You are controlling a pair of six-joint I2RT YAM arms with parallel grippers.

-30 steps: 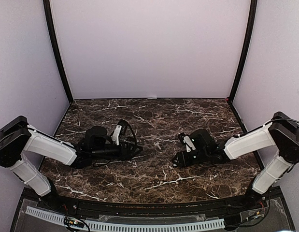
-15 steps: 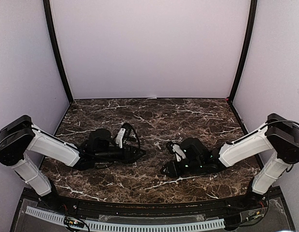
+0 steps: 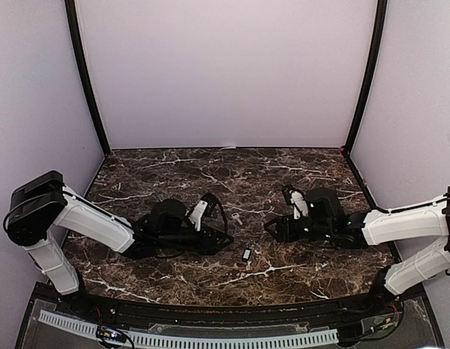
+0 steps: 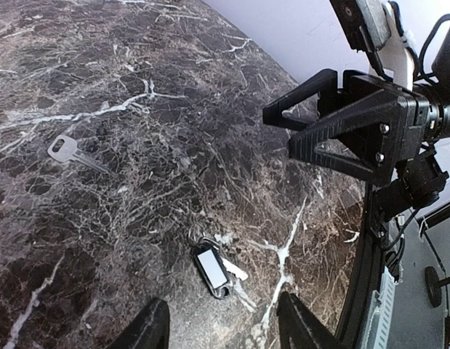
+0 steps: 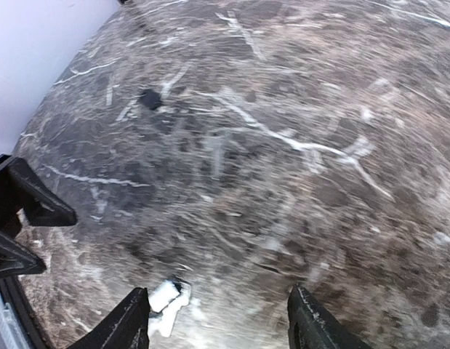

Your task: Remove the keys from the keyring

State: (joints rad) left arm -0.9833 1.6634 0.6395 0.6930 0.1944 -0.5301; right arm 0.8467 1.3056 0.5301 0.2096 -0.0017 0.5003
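Left claw (image 3: pixel 226 240): fingers (image 4: pixel 150 329) spread wide with nothing between them, held low over the table (image 3: pixel 174 163) and pointing toward the right claw

Right claw (image 3: pixel 270 227): fingers (image 5: pixel 131 320) also apart and pinching nothing, with the tips facing the left claw

Gap between claws: the two stand near each other, tip toward tip, not touching

Keyring (image 4: pixel 211 270): lies flat on the table just ahead of the left claw's open fingers and touches neither finger; its black fob faces up, with a thin ring at the far end. In the right wrist view it is a pale blur just beside one finger of the right claw. From above it sits between the two claws, a little nearer the arm bases than either tip

Key by fob (image 4: pixel 236 273): a pale blade lying against the fob's side; whether it hangs on the ring cannot be told

Loose key (image 4: pixel 70 151): alone on the table, well apart from the keyring, beyond both claws' tips on the far side and held by neither
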